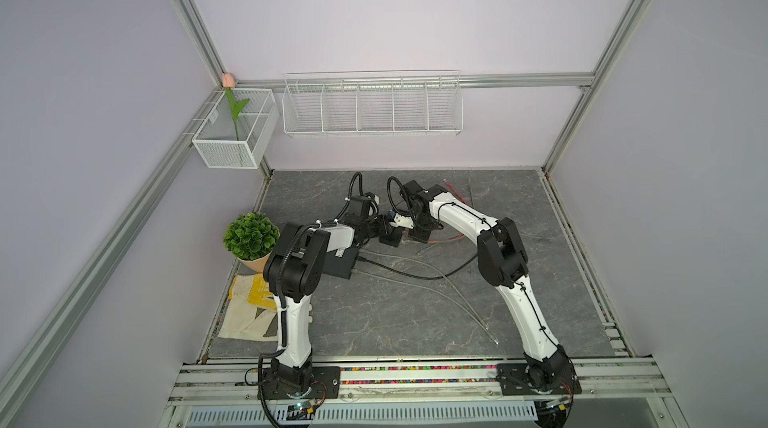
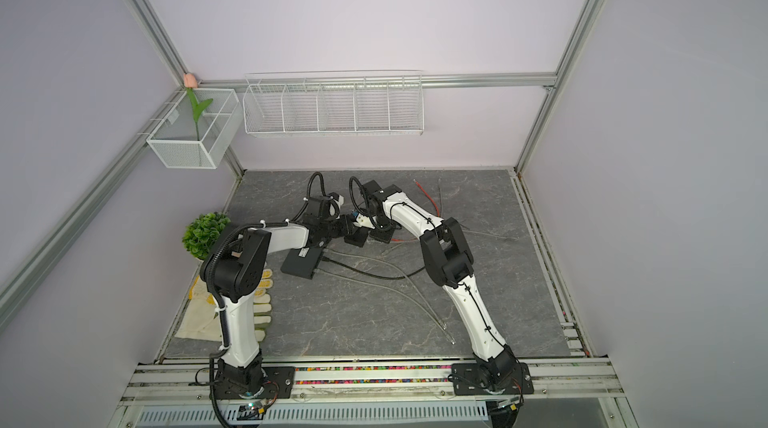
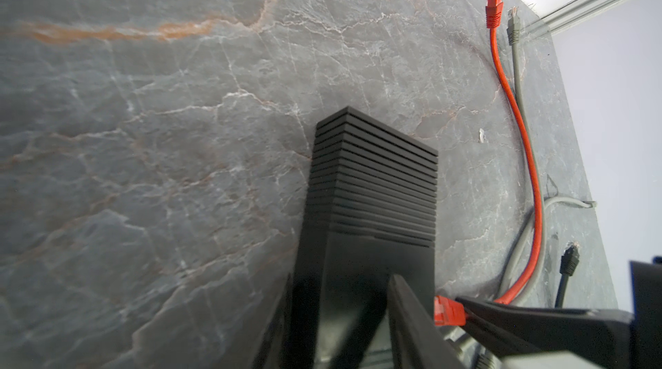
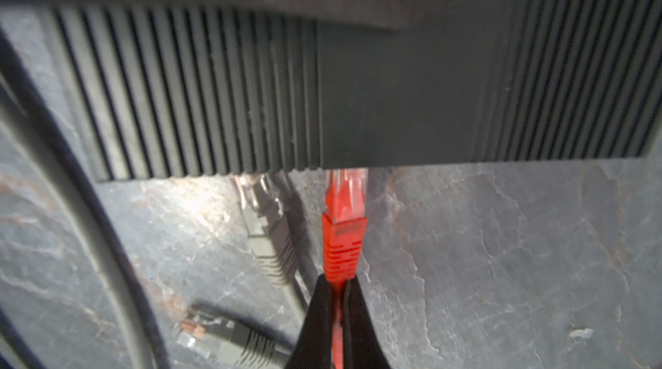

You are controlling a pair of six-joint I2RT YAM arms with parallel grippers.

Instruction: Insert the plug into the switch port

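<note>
Red plug (image 4: 344, 238) pinched at its tail in my low, outstretched right gripper (image 4: 336, 280), tip at the switch (image 4: 394, 98) my left gripper (image 3: 338, 290) clamps

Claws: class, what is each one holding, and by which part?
Right claw: the red plug, pinched at the rear of its boot. Left claw: the black switch, across its body.

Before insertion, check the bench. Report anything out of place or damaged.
Nothing looks damaged or spilled; the red plug sits straight at the switch. A work glove lies across the left edge of the table, and a black plug and a grey plug lie loose, unconnected.
</note>
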